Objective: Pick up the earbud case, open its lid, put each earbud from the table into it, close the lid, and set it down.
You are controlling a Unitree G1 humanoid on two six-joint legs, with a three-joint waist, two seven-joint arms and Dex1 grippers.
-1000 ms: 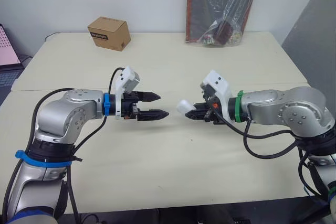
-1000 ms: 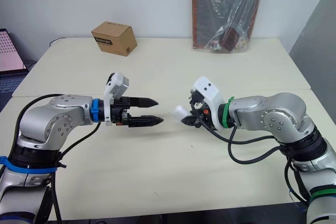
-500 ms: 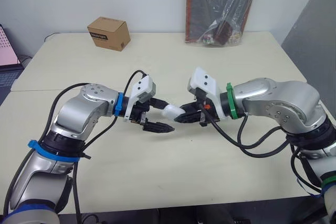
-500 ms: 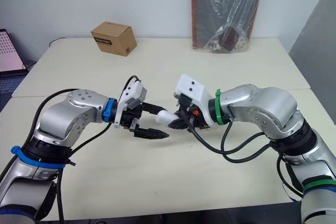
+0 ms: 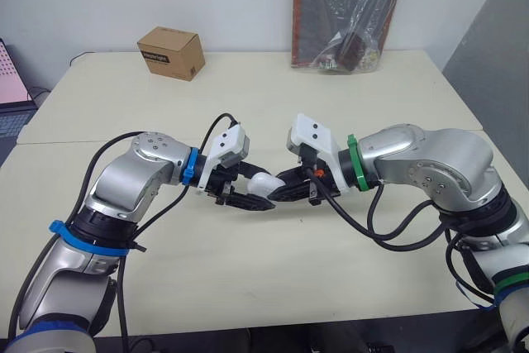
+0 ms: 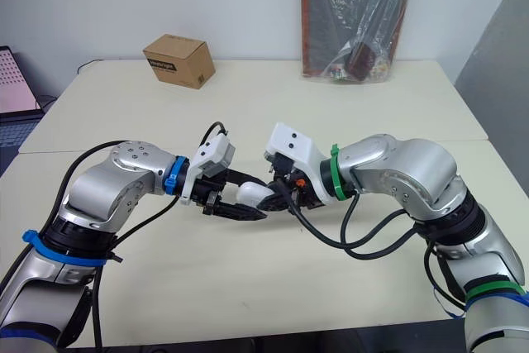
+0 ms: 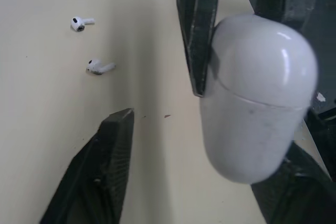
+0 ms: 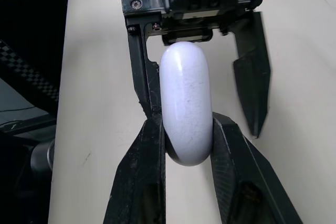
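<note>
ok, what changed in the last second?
Both arms swung inward. The right gripper, still shut on the case, carried it between the open fingers of the left gripper, which has not closed. The lid is still shut, the two earbuds lie on the table, and the box and bag are unmoved.

earbud case (image 8: 185, 108): glossy, smooth white plastic
counter (image 5: 273, 279): matt, smooth
cardboard box (image 5: 171, 52): matt brown
left hand (image 5: 258, 193): matt black, ribbed
</note>
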